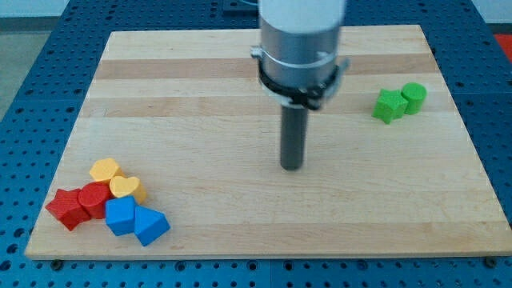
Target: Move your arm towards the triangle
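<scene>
A blue triangle block [151, 225] lies near the view's bottom left, touching a blue cube-like block [121, 215] on its left. My tip [292, 166] is on the board near the middle, well to the right of and above the triangle, touching no block. The rod hangs from a silver cylinder [301, 48] at the view's top.
Beside the blue blocks sit a red star [66, 207], a red block [94, 198], a yellow heart [126, 188] and a yellow block [105, 170]. A green star [390, 106] and a green cylinder [414, 97] sit at the right. The wooden board [240, 200] rests on a blue pegboard.
</scene>
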`<move>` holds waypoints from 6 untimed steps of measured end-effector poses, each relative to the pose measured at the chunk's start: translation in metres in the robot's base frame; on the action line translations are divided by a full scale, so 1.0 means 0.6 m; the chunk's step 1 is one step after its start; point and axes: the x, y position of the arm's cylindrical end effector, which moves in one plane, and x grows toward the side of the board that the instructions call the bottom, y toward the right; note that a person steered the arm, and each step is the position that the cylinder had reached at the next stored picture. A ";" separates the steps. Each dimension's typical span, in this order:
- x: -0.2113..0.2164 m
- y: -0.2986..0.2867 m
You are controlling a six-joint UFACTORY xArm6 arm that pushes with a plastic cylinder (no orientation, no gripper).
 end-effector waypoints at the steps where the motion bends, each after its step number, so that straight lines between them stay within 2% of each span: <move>1: 0.165 -0.047; 2: 0.165 -0.047; 6: 0.166 -0.160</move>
